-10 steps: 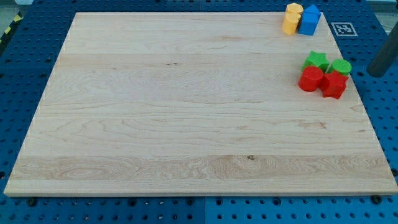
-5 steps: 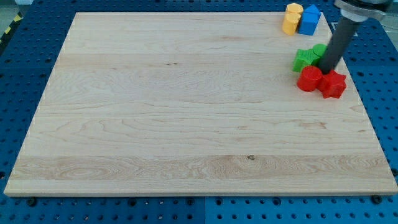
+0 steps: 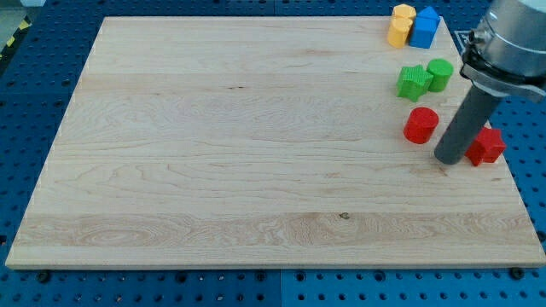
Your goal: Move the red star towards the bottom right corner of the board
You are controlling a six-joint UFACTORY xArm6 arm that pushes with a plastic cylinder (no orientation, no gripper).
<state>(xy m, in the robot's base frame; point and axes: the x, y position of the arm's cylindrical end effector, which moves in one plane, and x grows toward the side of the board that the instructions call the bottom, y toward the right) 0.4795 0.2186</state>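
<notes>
Sitting near the surface's right edge, about midway down the view, the red star (image 3: 488, 145) is partly hidden on its left side by the rod. My tip (image 3: 450, 159) rests on the wood just to the star's left and slightly lower, apparently touching or nearly touching it; the exact contact cannot be confirmed. There is no hand on this arm, only the rod, so no open or closed state applies.

Risk 1: the star lies very close to the right edge of the surface (image 3: 256, 170). With the tip on its left, any rightward push would likely slide it off onto the blue perforated base. The corner lies toward the view's bottom, so the push ought to come from the star's upper side.

Risk 2: a star's uneven points tend to rotate under an off-centre push, letting it slip away sideways around the rod.

Risk 3: the red cylinder (image 3: 421, 124) stands just left of the rod; repositioning could knock it.

Well clear toward the view's top are the green star (image 3: 413, 82) and green cylinder (image 3: 440, 74), touching or nearly so, and at the top right corner a yellow block (image 3: 401, 24) beside a blue block (image 3: 425, 26).

No brand or readable writing is visible; a black-and-white marker pattern seems to sit beyond the top right corner, mostly hidden by the arm.
</notes>
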